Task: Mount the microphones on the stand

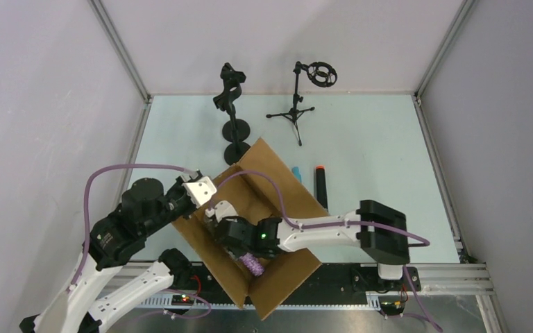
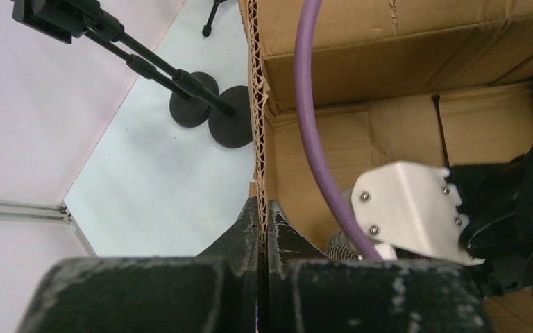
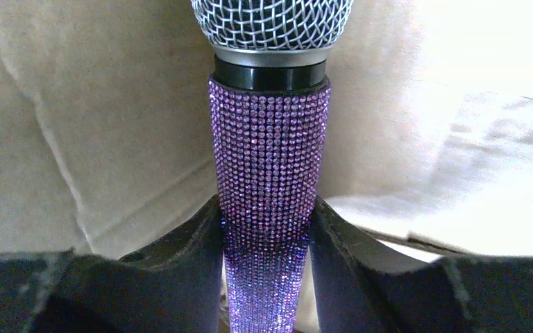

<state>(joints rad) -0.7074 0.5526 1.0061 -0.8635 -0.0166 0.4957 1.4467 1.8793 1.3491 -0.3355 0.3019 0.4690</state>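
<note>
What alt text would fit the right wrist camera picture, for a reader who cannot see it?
A glittery purple microphone, silver mesh head at the top, fills the centre of the picture, pinched at its handle between the two black fingers of the right gripper. Behind it is the pale inside of a cardboard box.

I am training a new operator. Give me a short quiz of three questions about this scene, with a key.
1. True or false: the left gripper pinches a wall of the cardboard box.
2. Which microphone does the right gripper clasp? A black, B turquoise, C purple.
3. Fill in: the black microphone lies on the ____, outside the box.
Key: 1 true; 2 C, the purple microphone; 3 table.
</note>
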